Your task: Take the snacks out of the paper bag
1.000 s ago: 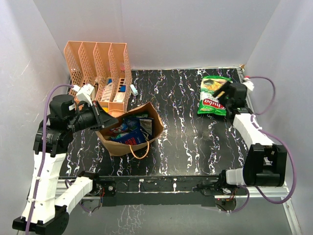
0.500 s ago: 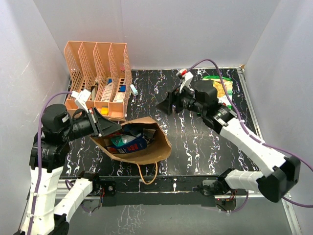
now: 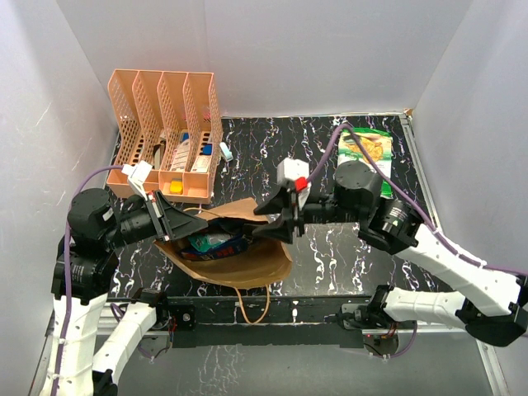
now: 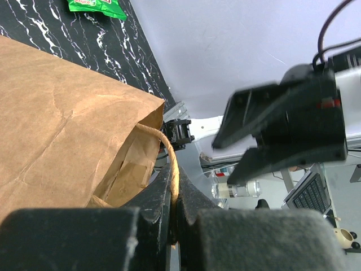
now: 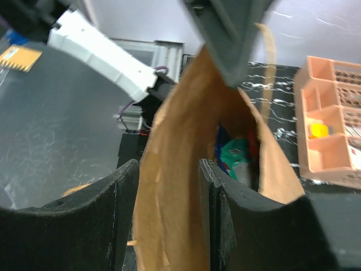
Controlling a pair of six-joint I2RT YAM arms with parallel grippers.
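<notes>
Though print's blurred, green pkt lies flat.

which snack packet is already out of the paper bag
The large green packet, lying alone at the far right; the blue and teal ones sit inside the paper bag.

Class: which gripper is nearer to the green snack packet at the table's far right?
Right. The right gripper straddles the rim of the paper bag, toward the near left of the green snack packet; the left gripper, clamped on the bag, sits farther left.
</notes>
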